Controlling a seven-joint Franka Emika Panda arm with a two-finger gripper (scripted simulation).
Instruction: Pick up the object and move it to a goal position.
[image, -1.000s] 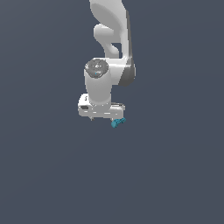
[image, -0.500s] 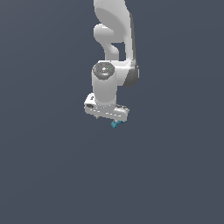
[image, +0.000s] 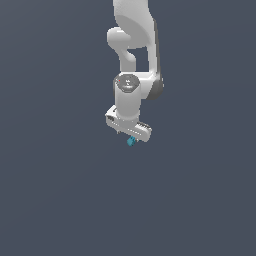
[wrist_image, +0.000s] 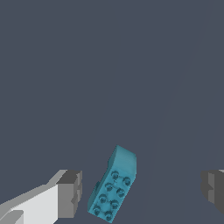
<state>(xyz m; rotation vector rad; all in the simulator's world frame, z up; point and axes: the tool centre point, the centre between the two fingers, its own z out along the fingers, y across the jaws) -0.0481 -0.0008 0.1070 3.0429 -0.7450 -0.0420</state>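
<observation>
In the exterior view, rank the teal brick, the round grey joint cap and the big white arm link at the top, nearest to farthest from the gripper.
1. Teal brick: right under the gripper, between its open jaws.
2. Round joint cap: on the wrist, above the gripper.
3. Top arm link: highest, at the picture's upper edge.

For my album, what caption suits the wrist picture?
A studded teal brick lies between the robot's open gripper fingers, touching neither.
</observation>
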